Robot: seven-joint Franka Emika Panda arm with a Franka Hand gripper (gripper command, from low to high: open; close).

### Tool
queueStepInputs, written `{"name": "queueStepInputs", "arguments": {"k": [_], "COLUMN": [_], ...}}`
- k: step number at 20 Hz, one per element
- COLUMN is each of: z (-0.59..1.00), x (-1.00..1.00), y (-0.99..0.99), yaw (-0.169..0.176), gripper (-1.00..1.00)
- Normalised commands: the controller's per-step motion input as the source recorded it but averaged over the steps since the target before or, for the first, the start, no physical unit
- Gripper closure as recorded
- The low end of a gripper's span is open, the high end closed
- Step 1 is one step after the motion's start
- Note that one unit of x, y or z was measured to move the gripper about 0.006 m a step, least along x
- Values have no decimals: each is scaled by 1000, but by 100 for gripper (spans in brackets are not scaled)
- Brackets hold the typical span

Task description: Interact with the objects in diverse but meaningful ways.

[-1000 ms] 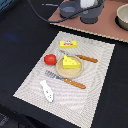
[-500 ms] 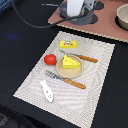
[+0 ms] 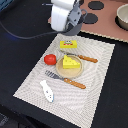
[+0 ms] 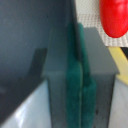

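Observation:
On the striped placemat (image 3: 100,85) lie a flat yellow labelled box (image 3: 69,44), a red tomato (image 3: 49,59), a yellow holed cheese wedge (image 3: 71,62) on a tan plate (image 3: 69,73), and a white fish-shaped piece (image 3: 47,90). A beige bowl (image 3: 122,17) stands at the back on the exterior view's right. My gripper (image 3: 71,29) hangs above the mat's far edge, near the box. In the wrist view its green pads (image 4: 75,80) are pinching the rim of a dark grey pot, and the tomato (image 4: 116,17) shows beyond them.
A wooden-handled knife (image 3: 84,58) and fork (image 3: 67,80) lie on either side of the plate. A pink toy stove board (image 3: 107,22) with black burners sits behind the mat. Dark table surface surrounds the mat.
My arm has moved from over the stove toward the exterior view's left and nearer the mat's far edge. The objects on the mat have not moved.

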Motion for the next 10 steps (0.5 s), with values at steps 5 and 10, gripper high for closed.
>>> {"name": "queueStepInputs", "arguments": {"k": [5, 10], "z": [-264, -2], "x": [-915, -1000], "y": [-600, -318], "yaw": [-15, 0], "gripper": [100, 100]}}
